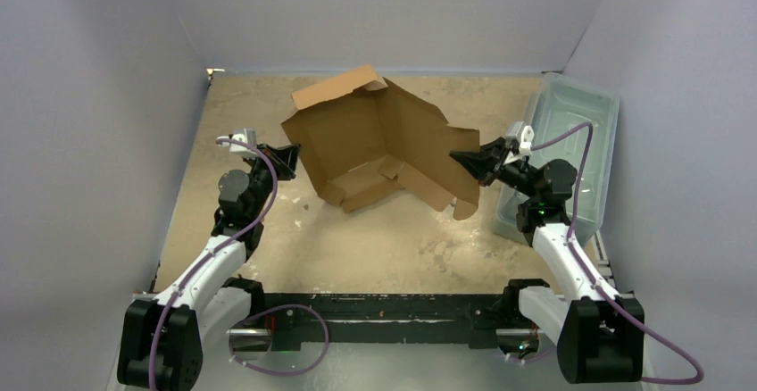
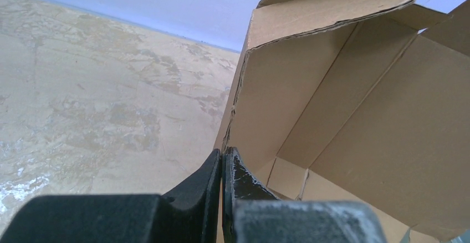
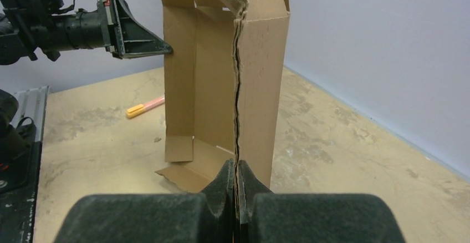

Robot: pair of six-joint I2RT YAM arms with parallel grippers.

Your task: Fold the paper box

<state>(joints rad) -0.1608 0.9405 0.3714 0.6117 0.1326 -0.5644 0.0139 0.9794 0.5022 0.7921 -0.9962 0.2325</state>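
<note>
I see bare beige counter (image 1: pixel 375 248) on the near side and the left side of the plain brown cardboard paper box (image 1: pixel 375 141). On the right there is less room: a see-through grey-green plastic bin (image 1: pixel 571 123) lies close beside my right arm. The box sits half open in the far middle. My left tool (image 2: pixel 222 157) is pinched tight on the box's left wall edge. My right tool (image 3: pixel 237 171) is pinched tight on its tall right flap. The walls stand up along creases. One edge looks wavy.
</note>
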